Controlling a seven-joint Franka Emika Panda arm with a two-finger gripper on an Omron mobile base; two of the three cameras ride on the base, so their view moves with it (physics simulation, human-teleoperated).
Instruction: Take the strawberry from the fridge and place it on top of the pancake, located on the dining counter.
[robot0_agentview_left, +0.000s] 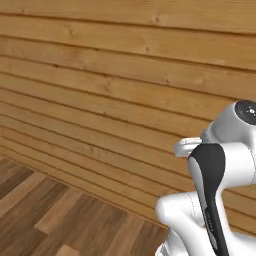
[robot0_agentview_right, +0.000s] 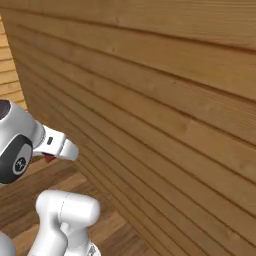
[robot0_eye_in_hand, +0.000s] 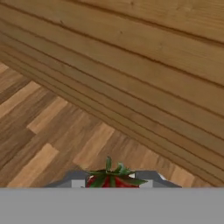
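Your fingers (robot0_eye_in_hand: 113, 183) hold the strawberry (robot0_eye_in_hand: 109, 178), closed tight on it.
It sits right between them, leaves up. You face a wood wall (robot0_agentview_left: 125, 90) and floor (robot0_eye_in_hand: 52, 131); the pancake desk is elsewhere.

no readable text, labels or signs
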